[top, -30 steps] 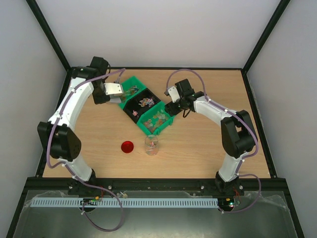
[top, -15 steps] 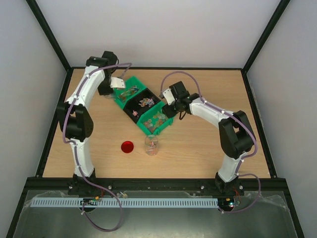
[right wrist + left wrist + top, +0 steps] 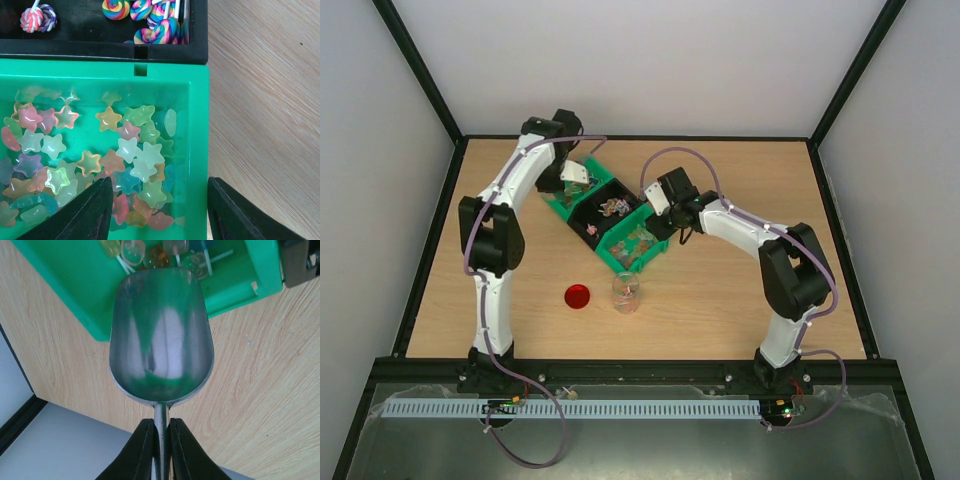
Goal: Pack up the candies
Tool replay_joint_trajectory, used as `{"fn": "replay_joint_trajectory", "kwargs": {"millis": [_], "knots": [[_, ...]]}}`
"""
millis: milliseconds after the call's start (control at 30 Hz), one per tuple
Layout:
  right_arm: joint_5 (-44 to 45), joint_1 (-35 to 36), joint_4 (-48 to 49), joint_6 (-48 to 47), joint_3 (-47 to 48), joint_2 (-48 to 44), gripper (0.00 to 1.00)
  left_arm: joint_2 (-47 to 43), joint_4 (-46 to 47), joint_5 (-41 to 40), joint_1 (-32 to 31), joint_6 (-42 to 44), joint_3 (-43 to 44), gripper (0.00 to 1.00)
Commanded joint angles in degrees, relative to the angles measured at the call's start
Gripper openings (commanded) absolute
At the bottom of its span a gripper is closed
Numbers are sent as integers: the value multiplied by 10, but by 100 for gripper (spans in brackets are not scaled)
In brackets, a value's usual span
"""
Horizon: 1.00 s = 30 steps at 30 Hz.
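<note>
Candies [image 3: 638, 238] spotted from top in green bin [image 3: 613, 260], 12 o'clock of jar [image 3: 626, 292]. Left wrist: scoop [image 3: 160, 330] handle clamped tight by left gripper [image 3: 160, 427]. Right wrist: right gripper [image 3: 160, 186] spread apart, bin wall straddled, star candies piled at 10 o'clock.

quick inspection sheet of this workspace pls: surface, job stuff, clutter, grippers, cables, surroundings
surface: wooden table, no spills seen
job's things: star candies in the near green bin; lollipops in the black bin; more sweets in the far green bin; glass jar upright, red lid beside it, apart
clutter: nothing seen
grippers: left gripper shut on the handle of the metal scoop, scoop empty, over the far green bin's edge; right gripper open, straddling the near green bin's wall
cables: purple cables run along both arms
surroundings: white walls, black frame
</note>
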Motion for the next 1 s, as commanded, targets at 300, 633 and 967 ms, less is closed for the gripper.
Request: {"fn": "replay_joint_trajectory", "kwargs": {"millis": [300,633,967], "knots": [[9,9,9,-18,-18,6,42,63,-31,26,-9,-6,25,2],[16,9,14,-27,-22,4,39,64,-9,188,20,-16,6,2],[12,9,17,-34,-26,-2,33,32,122,334,52,-63,-95,2]]}}
